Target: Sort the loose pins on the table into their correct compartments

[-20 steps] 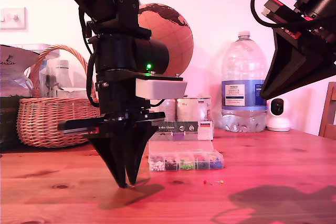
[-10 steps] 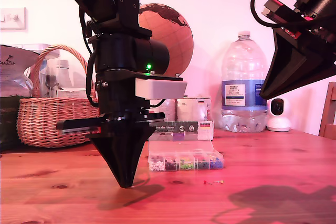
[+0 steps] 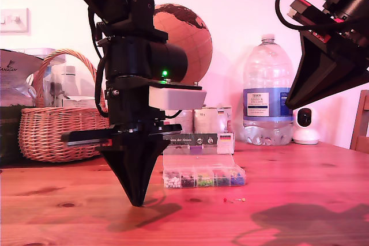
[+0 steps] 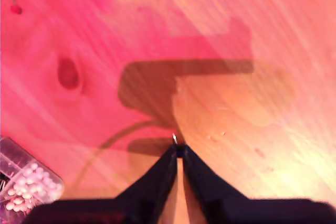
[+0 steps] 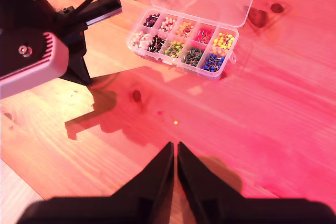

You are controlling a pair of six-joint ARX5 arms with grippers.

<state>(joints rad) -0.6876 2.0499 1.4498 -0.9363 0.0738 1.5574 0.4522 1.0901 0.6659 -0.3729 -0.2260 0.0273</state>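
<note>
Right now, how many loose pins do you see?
3. Red pin and yellow pin lie close together on the table in front of the box; a third pin, mostly hidden, seems pinched in my first gripper. Others may hide behind it.

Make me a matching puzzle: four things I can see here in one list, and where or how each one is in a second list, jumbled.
1. my first gripper
2. my second gripper
3. pin box
4. wicker basket

A. lid open, on the table
B. held high above the table
C. at the table's far side, exterior view's left
D. tips down at the table, closed on a pin

Pairs: 1-D, 2-B, 3-A, 4-C
</note>
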